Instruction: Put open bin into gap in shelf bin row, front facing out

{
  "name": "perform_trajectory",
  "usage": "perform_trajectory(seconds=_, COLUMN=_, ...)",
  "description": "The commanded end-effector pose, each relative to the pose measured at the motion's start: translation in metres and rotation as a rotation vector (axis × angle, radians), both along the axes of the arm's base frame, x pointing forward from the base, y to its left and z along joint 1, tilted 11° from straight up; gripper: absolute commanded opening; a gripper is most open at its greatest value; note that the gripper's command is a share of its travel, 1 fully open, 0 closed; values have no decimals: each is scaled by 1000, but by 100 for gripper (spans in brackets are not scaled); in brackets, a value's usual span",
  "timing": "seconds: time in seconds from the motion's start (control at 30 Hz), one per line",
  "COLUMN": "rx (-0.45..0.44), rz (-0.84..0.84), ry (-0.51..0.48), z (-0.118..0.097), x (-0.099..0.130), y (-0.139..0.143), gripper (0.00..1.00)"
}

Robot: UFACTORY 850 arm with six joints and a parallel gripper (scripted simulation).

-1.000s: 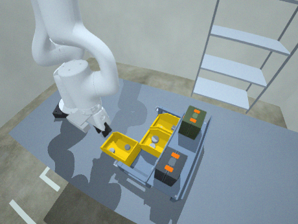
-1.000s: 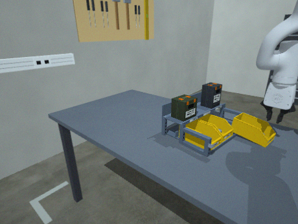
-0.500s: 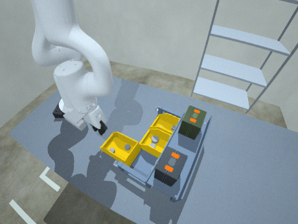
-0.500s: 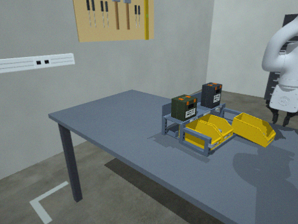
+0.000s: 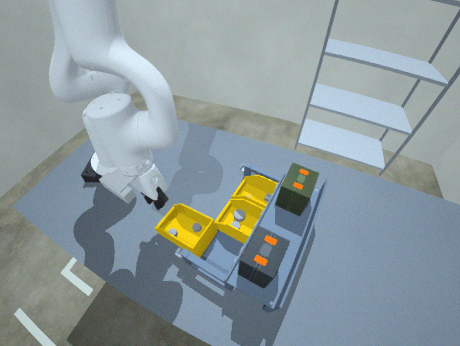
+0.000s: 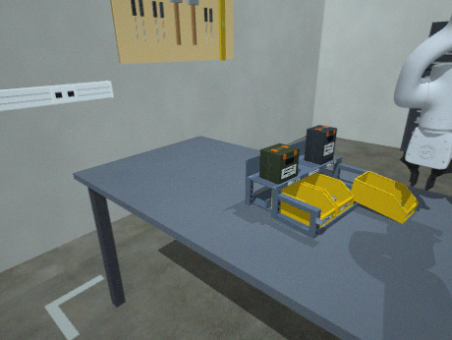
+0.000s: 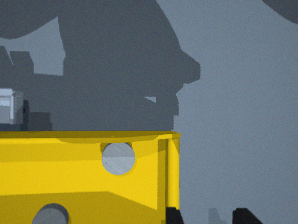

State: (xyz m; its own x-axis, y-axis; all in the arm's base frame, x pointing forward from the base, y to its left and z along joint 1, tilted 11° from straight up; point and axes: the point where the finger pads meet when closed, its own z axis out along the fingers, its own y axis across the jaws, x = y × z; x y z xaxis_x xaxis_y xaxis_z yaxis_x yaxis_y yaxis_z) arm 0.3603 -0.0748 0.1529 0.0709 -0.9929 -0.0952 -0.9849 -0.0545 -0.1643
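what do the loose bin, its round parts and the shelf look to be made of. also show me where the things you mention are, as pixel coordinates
Open bin point(image 5: 182, 226) point(image 6: 383, 197) point(image 7: 75, 175): probably moulded plastic, uniform yellow, thin-walled.
Round parts point(image 5: 197, 227) point(image 7: 118, 158): likely metal, plain grey, slightly shaded.
Shelf point(image 5: 205, 266) point(image 6: 297, 207): perhaps painted steel, even blue-grey bars.

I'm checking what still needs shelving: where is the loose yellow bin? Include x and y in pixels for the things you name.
In the top view, the loose yellow bin point(image 5: 186, 227) point(image 6: 384, 197) point(image 7: 85, 175) is left of the shelf's two yellow bins point(image 5: 241, 216) point(image 6: 314, 198).

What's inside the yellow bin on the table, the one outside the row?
Two round grey parts lie in the yellow bin. The wrist view cuts off its near side; in the exterior view its wall hides the parts.
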Motion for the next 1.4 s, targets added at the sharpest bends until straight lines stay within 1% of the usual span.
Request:
perform_trajectory(seconds=0.0, rx=-1, rz=0, ry=-1, z=1, x=1, y=0, gripper=34)
perform_trajectory(seconds=0.17, rx=-1, rz=0, ry=-1, z=3, x=5, y=0, gripper=34)
perform_trajectory(seconds=1.13, rx=-1, rz=0, ry=-1, z=4, x=8, y=0, gripper=34)
perform_trajectory(seconds=1.17, rx=-1, rz=0, ry=-1, z=4, x=8, y=0, gripper=100)
perform_trajectory(seconds=1.37, rx=-1, rz=0, ry=-1, z=4, x=8, y=0, gripper=100)
